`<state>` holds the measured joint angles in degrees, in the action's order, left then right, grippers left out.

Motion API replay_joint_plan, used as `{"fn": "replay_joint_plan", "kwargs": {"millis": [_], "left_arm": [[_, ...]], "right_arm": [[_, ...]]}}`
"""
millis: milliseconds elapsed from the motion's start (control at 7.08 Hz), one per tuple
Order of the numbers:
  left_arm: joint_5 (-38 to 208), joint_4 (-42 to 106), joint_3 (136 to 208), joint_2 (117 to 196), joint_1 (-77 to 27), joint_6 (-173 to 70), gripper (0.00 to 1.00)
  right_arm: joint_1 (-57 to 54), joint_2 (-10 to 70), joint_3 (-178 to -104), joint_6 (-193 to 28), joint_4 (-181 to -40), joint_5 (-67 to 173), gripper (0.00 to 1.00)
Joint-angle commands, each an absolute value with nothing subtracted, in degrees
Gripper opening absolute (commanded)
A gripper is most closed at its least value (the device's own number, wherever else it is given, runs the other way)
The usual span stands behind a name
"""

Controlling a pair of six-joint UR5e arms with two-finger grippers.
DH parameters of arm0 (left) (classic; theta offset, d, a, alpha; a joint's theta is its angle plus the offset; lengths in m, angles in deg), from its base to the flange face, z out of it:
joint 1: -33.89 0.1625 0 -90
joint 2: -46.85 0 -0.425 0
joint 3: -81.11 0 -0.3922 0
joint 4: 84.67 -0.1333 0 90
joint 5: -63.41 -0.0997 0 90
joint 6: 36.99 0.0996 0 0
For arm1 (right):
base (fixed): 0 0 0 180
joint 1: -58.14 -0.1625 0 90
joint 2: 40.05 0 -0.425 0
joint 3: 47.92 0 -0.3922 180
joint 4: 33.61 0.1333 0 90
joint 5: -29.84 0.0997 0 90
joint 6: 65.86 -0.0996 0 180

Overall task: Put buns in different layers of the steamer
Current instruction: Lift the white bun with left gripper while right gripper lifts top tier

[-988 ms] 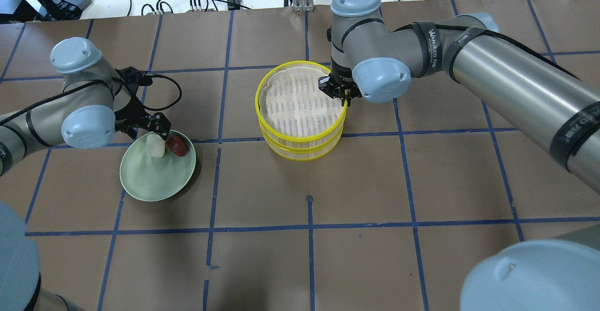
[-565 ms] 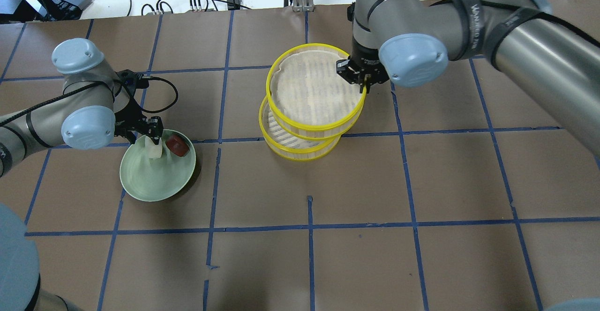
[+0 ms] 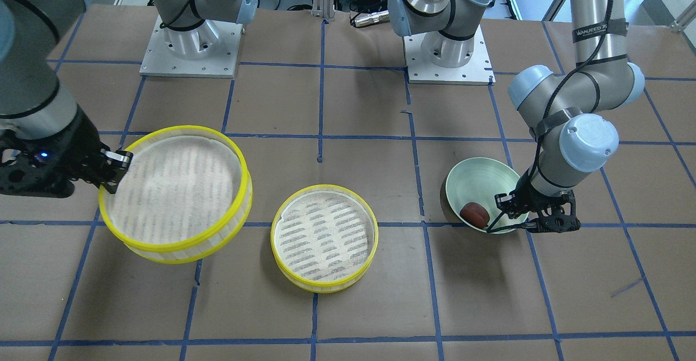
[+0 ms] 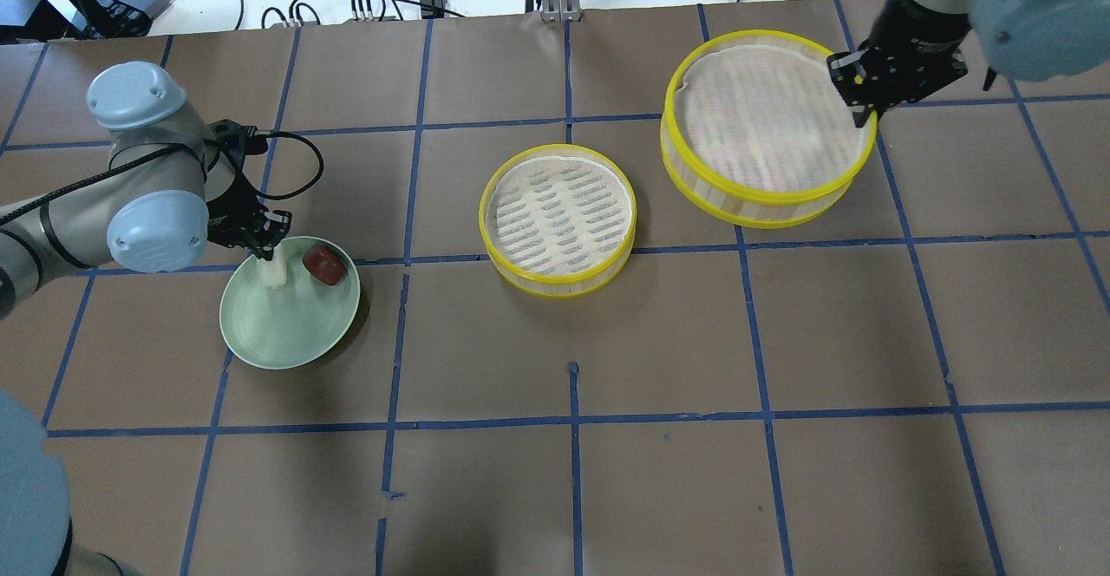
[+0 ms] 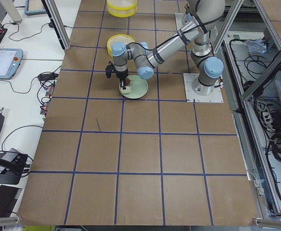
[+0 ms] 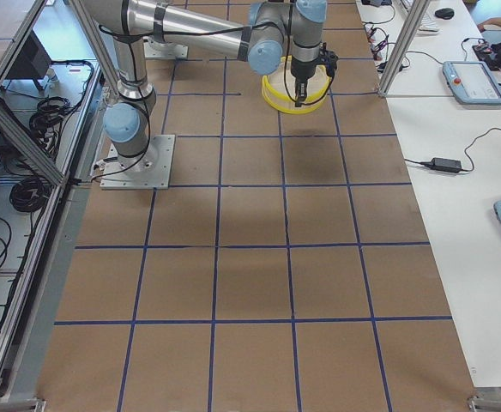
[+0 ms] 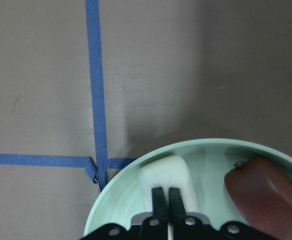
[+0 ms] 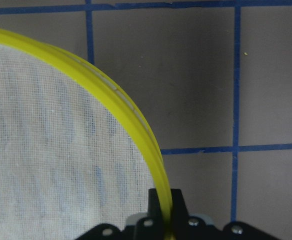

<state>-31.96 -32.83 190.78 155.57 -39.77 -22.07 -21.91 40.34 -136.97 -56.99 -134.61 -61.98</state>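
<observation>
While the left arm works at the left side of the table (image 4: 607, 489), we see its left gripper (image 4: 264, 246) about as high as it was a moment ago. Its black fingers are now drawn almost together and pinch the top of the white bun (image 4: 270, 272), which looks narrower in that grip. In the wrist view this bun is a soft, matte, rounded block. Just beside it lies the reddish-brown bun (image 4: 324, 265), smooth and faintly glossy, where it lay before. Both sit at the far edge of the pale green plate (image 4: 286, 342), a shallow round dish with a glazed sheen.

At the centre we find the lower steamer layer (image 4: 558, 216) standing alone on the brown paper cover, where blue tape lines (image 4: 572, 420) mark squares. A moment ago the other tray hung just over it, overlapping its rim. It has a bright yellow rim, slatted cream sides and a white cloth floor with grey stripes.

Farther right, well apart from it, the upper steamer layer (image 4: 767, 125) has travelled across a tape line. It hangs tilted over its shadow, clear of the table. The right gripper (image 4: 858, 99) is clamped on its yellow rim at the right side, one finger inside and one outside. Its woven cloth floor looks blurred.
</observation>
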Motion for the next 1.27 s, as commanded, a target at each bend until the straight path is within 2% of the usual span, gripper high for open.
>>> {"fn": "replay_joint_plan", "kwargs": {"millis": [0,282,565,706,847,988,1129], "left_arm": [[-32.0,-32.4,190.1,152.9,-41.1,-22.2,0.01],[-31.2,-22.8,184.9,149.0,-46.8,-27.6,0.01],[-25.7,-20.4,180.2,149.0,-58.6,-43.8,0.01],[-18.7,-21.6,178.9,149.9,-62.3,-50.4,0.01],[-12.4,-28.8,178.4,152.6,-66.1,-56.3,0.02],[-12.0,-36.9,178.1,156.4,-69.4,-62.9,0.02],[-12.1,-38.9,177.4,159.2,-70.7,-65.6,0.03]], "right_arm": [[-18.2,44.3,-135.1,-51.4,-130.4,-65.5,0.06],[-17.9,44.4,-135.0,-50.0,-128.8,-67.0,0.06],[-17.7,44.4,-135.3,-48.9,-128.8,-67.1,0.06],[-17.4,44.4,-135.4,-48.5,-128.8,-67.0,0.06],[-17.4,44.4,-135.5,-48.5,-128.7,-66.9,0.06],[-17.4,44.4,-135.5,-48.5,-128.7,-66.8,0.06],[-17.4,44.4,-135.5,-48.5,-128.6,-66.8,0.06]]}}
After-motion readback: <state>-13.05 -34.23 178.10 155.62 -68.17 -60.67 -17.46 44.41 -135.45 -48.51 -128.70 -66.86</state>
